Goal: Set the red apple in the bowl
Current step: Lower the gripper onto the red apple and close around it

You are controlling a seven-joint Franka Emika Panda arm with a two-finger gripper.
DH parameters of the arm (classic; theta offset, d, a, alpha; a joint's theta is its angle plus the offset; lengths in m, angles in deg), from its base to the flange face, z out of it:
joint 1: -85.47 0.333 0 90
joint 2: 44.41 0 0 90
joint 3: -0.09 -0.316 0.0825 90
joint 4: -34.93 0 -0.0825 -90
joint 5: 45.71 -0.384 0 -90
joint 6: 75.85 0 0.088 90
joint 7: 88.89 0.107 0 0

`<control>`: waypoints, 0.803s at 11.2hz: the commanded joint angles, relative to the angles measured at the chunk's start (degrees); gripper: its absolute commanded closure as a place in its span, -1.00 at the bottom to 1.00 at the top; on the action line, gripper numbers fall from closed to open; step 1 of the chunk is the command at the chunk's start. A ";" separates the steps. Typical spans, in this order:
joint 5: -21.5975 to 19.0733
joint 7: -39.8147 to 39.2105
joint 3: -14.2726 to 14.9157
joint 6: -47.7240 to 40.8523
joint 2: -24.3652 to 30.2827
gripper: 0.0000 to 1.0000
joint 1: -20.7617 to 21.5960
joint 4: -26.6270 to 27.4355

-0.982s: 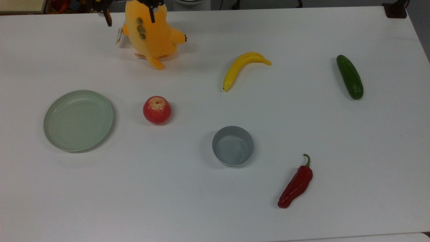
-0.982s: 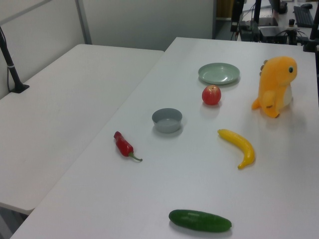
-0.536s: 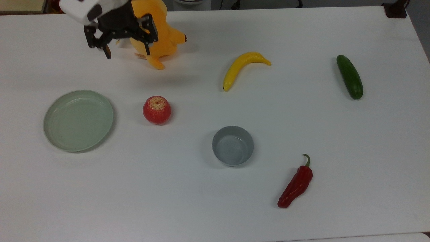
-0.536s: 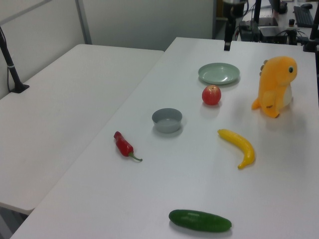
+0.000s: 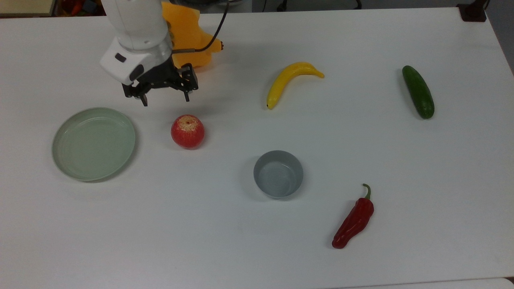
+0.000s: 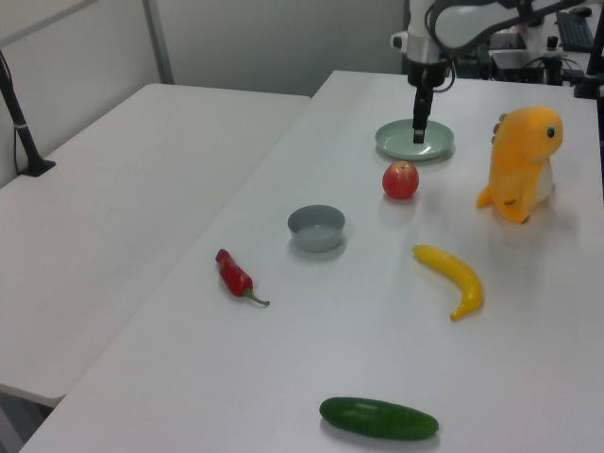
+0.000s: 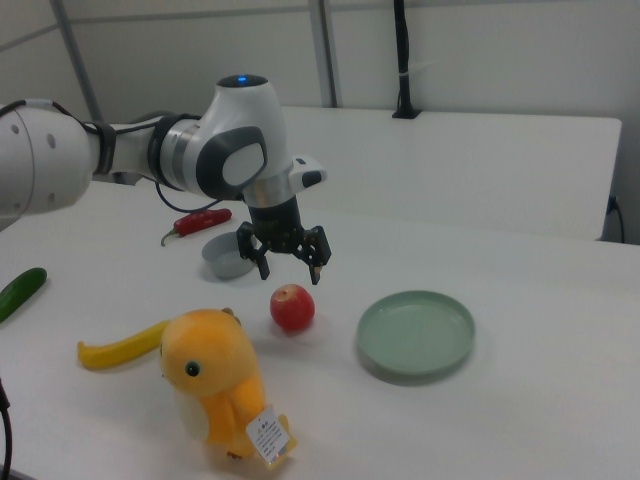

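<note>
Top view: yellow plush toy (image 5: 188,36) half hidden behind white arm (image 5: 136,32). End effector (image 5: 165,97) spread wide, empty, above counter (image 5: 257,249) just beyond red apple (image 5: 187,131). Bowl (image 5: 278,174) well apart from red apple, empty.

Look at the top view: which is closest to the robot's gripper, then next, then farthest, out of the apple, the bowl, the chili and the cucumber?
From the gripper in the top view:
1. The red apple, just below it.
2. The bowl, lower and to the top view's right.
3. The chili pepper, farther down and right, past the bowl.
4. The cucumber, far off at the top view's right edge.
</note>
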State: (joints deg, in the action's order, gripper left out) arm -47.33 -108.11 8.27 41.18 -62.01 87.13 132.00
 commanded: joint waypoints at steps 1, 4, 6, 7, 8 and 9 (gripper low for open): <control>0.13 0.93 0.00 5.56 -1.99 -1.00 1.59 1.97; 0.05 5.51 -1.31 11.53 -3.84 -1.00 2.12 3.38; 0.31 5.78 -1.76 12.51 -5.24 -1.00 2.64 3.64; 0.57 5.78 -1.76 12.69 -5.95 -1.00 3.26 3.65; 0.66 5.78 -1.67 14.52 -6.82 -1.00 3.35 3.56; 0.75 5.78 -1.67 16.02 -7.09 -1.00 3.35 3.82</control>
State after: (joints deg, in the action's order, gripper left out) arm -47.35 -103.55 6.21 53.04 -68.56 89.68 134.53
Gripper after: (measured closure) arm 0.000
